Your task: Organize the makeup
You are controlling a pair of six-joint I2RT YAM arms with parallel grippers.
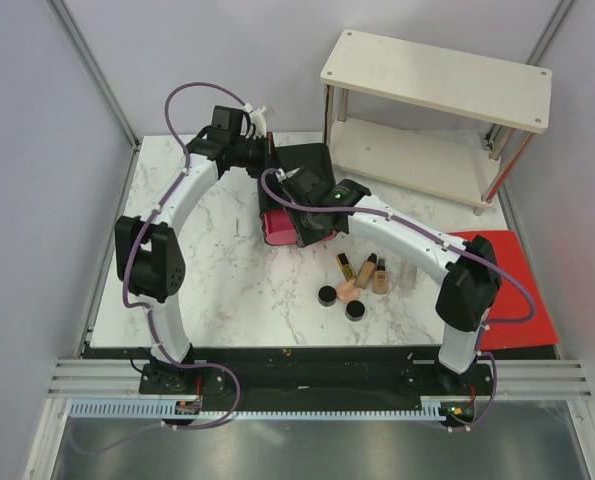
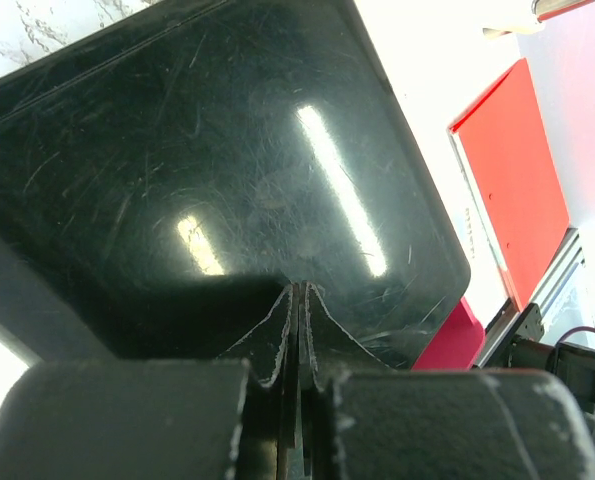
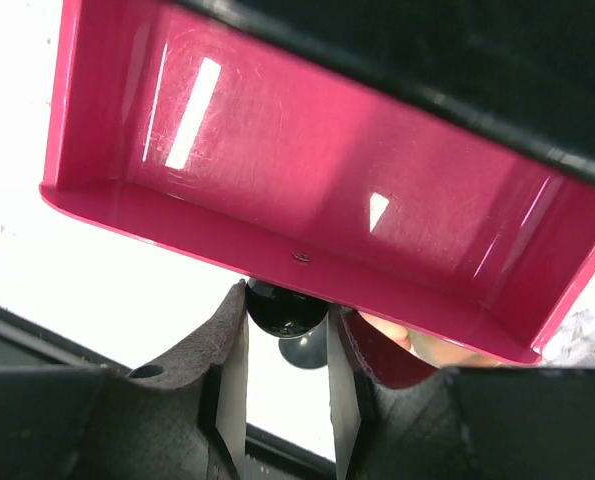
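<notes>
Fingers (image 3: 227, 350) of the right gripper (image 3: 289, 310) are closed part-way around a round black knob (image 3: 285, 306), a pad touching each side of it. Just beyond the fingertips, the knob sits on the front wall of a pink drawer (image 3: 327, 150), which stands pulled out of the black box (image 1: 307, 160) with its inside bare.

The left gripper (image 2: 299, 292) has its fingers (image 2: 272, 340) pressed fully together with nothing between them. Their tips rest against the glossy, scratched top of the black box, which stretches away ahead of them.

The makeup lies behind the right fingers, toward that arm's base, on the marble table (image 1: 227, 290) and well apart from the drawer. There are two round black jars (image 1: 327, 295), a peach puff (image 1: 348, 290) between them, two beige foundation tubes (image 1: 380, 277) and a gold-black tube (image 1: 344, 266).
</notes>
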